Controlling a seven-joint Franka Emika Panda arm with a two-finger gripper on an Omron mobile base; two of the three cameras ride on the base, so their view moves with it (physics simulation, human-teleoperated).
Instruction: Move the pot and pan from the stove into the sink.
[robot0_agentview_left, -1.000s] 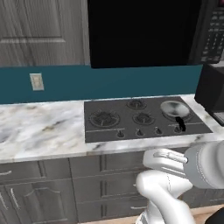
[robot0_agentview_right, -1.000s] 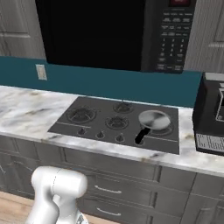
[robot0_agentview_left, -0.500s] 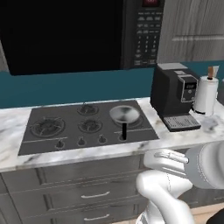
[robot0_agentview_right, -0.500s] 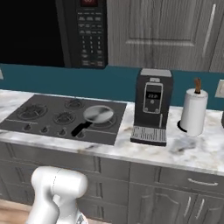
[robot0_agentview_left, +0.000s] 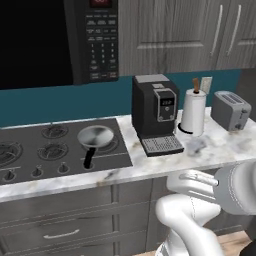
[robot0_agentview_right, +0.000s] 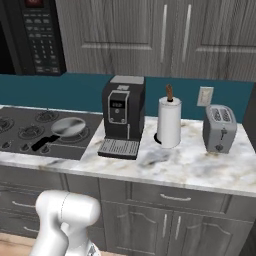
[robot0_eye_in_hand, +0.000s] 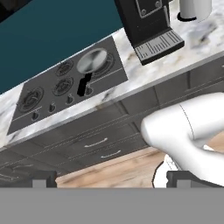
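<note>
Base driven right: view slid along surface (robot0_agentview_right: 190, 167), coffee machine (robot0_agentview_right: 122, 112), toaster (robot0_agentview_right: 219, 127) now in frame. End effector (robot0_eye_in_hand: 107, 179) open, empty. Pan (robot0_eye_in_hand: 92, 61) on stove (robot0_eye_in_hand: 65, 85), far ahead; no grasp yet.

pan (robot0_agentview_left: 95, 136) on stove (robot0_agentview_left: 45, 150), coffee machine (robot0_agentview_left: 154, 114) right of it

One pan (robot0_agentview_left: 95, 136) on one stove (robot0_agentview_left: 30, 155) with four burner grates (as far as the cropped left edge lets me count). One coffee machine (robot0_agentview_right: 123, 116), one paper towel roll (robot0_agentview_right: 169, 122), one toaster (robot0_agentview_right: 219, 129), one microwave (robot0_agentview_left: 50, 40).
</note>
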